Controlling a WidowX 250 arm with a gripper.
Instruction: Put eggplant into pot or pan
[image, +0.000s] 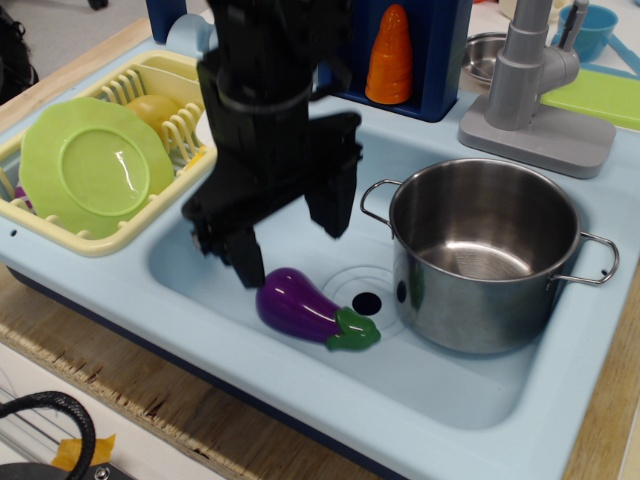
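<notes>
The purple eggplant (295, 304) with its green cap lies on the floor of the light blue sink (200, 290), next to the drain hole. The shiny steel pot (485, 250) stands upright and empty in the sink's right part. My black gripper (288, 240) is open and hangs just above the eggplant's back left. Its left finger (243, 255) reaches down next to the eggplant's rounded end, and its right finger (330, 200) is higher. The fingers hold nothing.
A yellow dish rack (150, 110) with a green plate (95, 165) stands at the left. An orange carrot (391, 55) stands at the back. A grey faucet (535, 80) is at the back right, with a small steel bowl (485, 55) behind it.
</notes>
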